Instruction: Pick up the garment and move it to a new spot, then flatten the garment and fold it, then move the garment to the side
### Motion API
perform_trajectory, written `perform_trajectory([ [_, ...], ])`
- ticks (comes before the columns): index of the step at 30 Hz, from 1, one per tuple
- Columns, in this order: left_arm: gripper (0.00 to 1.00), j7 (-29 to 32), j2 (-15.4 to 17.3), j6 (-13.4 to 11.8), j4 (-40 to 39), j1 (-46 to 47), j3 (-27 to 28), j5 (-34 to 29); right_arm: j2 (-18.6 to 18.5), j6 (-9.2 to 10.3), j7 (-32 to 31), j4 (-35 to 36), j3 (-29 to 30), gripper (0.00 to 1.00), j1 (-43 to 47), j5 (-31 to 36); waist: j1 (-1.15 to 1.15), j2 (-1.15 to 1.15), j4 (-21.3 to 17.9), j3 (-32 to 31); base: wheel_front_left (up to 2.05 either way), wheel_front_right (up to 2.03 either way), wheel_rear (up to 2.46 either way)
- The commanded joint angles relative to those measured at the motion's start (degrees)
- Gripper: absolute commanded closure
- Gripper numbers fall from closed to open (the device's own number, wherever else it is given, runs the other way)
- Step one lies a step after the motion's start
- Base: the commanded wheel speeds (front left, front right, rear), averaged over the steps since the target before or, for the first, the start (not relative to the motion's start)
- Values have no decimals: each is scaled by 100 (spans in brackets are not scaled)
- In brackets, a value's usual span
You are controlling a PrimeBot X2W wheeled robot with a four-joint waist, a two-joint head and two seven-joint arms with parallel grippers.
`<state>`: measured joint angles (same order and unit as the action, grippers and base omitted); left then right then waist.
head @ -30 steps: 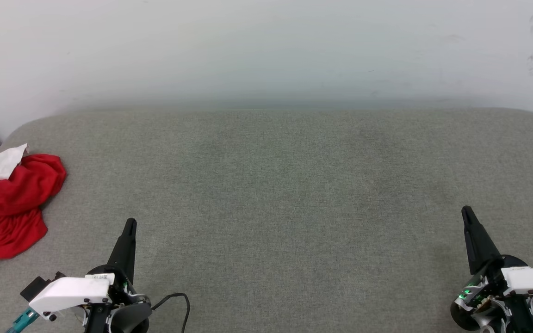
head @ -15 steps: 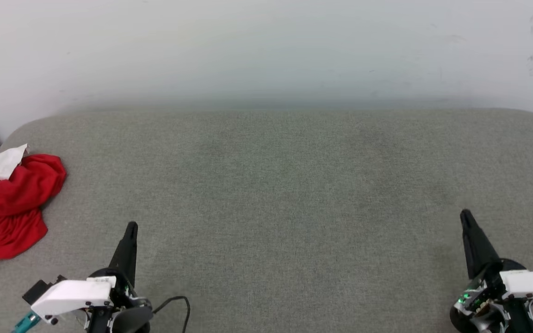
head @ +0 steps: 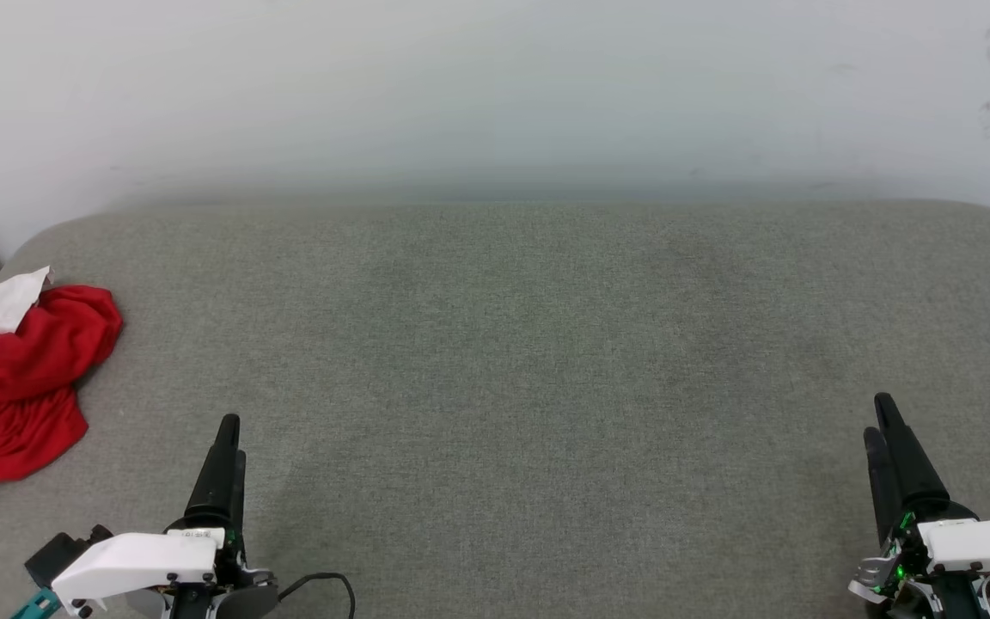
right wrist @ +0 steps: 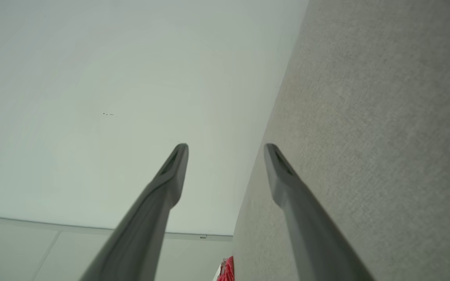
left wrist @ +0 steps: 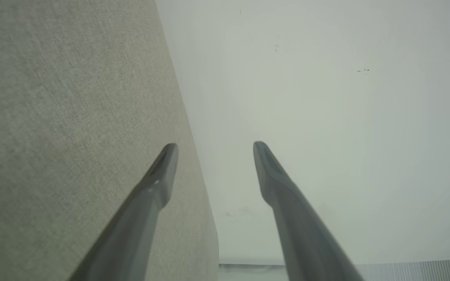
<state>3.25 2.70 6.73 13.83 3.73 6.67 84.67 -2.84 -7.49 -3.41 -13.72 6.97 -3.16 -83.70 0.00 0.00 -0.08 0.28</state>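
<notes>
The garment (head: 18, 387) lies crumpled at the far left of the grey padded surface (head: 529, 361), red with a white sleeve on top. A sliver of the garment (right wrist: 228, 271) also shows in the right wrist view. My left gripper (head: 231, 434) hovers near the front edge, to the right of the garment and apart from it. In the left wrist view the left gripper (left wrist: 214, 146) is open and holds nothing. My right gripper (head: 877, 417) stands at the lower right, far from the garment. The right wrist view shows the right gripper (right wrist: 226, 146) open, nothing between its fingers.
A white wall (head: 495, 86) rises behind the surface's rounded back edge. A black cable (head: 323, 585) loops beside my left wrist. The surface's left edge runs just past the garment.
Both grippers have gone from shut to open. Both have drawn back a little toward the near edge. The garment lies as before.
</notes>
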Motion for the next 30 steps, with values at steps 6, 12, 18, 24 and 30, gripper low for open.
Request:
perform_trajectory([
  [6, 0, -184, 13, -262, -409, 28, -23, -911, -11, 0, 187, 405, 11, 0, 12, 962, 0, 0, 3, 9, 0, 0, 0],
  [12, 0, -329, 14, -471, -562, -31, -168, -1759, -11, 0, 333, 648, -91, 0, 99, 1953, 0, 0, 9, 11, 0, 0, 0],
  [18, 0, -468, 15, -563, -656, -95, -300, -2501, -11, 0, 471, 793, -206, 0, 196, 2795, 0, 0, 12, 11, 0, 0, 0],
  [24, 0, -594, 16, -675, -731, -157, -390, -3099, -11, 0, 602, 868, -266, 0, 281, 3443, 0, 0, 9, 13, 0, 0, 0],
  [30, 0, -716, 29, -757, -782, -212, -466, -3636, -11, 0, 724, 917, -254, 0, 352, 3968, 0, 0, 7, 12, 0, 0, 0],
])
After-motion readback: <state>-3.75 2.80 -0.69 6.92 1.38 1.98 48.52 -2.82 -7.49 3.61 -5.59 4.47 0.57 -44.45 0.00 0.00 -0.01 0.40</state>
